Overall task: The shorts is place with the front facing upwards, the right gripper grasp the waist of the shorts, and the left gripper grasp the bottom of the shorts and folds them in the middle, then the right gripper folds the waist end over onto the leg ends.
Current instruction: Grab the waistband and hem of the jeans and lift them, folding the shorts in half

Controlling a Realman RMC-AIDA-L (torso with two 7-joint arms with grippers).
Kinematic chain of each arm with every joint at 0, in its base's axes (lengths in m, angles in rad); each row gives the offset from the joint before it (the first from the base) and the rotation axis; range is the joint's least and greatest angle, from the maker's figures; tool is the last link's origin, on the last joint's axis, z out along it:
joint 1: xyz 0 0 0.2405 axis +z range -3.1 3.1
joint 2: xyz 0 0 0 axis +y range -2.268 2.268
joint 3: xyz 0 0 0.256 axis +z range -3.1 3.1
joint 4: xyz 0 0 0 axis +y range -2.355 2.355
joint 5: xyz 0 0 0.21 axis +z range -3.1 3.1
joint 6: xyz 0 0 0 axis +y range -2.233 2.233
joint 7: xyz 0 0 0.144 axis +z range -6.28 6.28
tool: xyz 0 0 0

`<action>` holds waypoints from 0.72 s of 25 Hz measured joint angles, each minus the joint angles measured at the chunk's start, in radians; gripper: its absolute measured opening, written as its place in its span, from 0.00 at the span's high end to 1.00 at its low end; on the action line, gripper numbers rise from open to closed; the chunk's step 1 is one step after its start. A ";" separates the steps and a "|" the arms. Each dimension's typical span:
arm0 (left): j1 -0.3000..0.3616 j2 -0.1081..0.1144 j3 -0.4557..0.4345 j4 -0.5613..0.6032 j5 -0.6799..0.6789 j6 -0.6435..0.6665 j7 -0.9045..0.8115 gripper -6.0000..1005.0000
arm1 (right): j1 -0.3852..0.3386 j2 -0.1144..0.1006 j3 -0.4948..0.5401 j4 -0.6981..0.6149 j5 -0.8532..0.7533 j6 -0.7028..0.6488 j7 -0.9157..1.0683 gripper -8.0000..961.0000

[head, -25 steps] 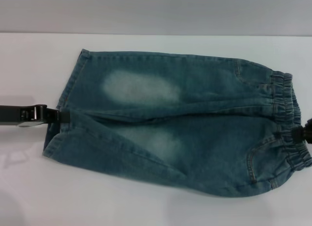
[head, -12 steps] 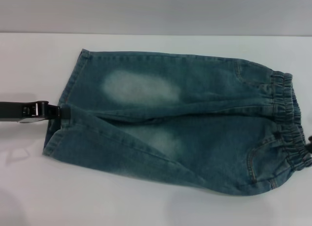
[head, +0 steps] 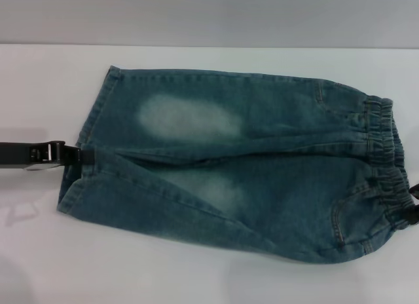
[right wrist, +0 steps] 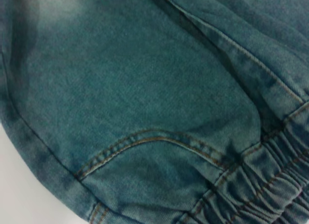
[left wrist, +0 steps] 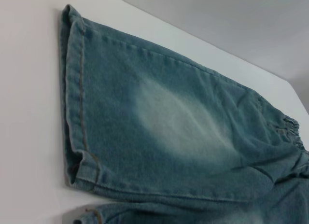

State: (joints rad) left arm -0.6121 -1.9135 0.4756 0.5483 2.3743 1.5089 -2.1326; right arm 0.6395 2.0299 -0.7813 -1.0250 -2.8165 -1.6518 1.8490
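The shorts lie flat on the table. The left gripper touches the leg ends, grip unclear. The right gripper sits beside the waist, grip unclear.

The shorts are showing matt, woven denim cloth with pale faded patches and tan stitching. The waist is puckering into soft ruffles. Beneath the shorts, the tabletop is looking smooth, white and faintly glossy. The left gripper is looking like black plastic.

A white table lies beneath and to either side of my grippers, matte and plain, with soft grey shadow below my left one. Beyond them, a pale grey wall meets its far edge in a straight line.
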 joint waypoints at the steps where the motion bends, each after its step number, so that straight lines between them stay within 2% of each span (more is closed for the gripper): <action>1: 0.000 0.000 0.000 0.000 0.000 0.000 0.000 0.96 | 0.002 0.000 -0.002 0.004 0.000 -0.002 0.000 0.52; 3: 0.003 -0.001 0.000 -0.001 0.000 0.000 0.000 0.96 | 0.005 -0.001 -0.008 0.012 0.000 -0.005 0.000 0.47; 18: 0.006 -0.001 0.001 -0.001 0.006 -0.012 0.010 0.96 | 0.005 -0.005 -0.035 0.020 0.005 -0.063 -0.011 0.47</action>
State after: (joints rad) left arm -0.6065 -1.9148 0.4768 0.5475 2.3808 1.4970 -2.1222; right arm 0.6444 2.0245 -0.8161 -1.0054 -2.8111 -1.7143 1.8384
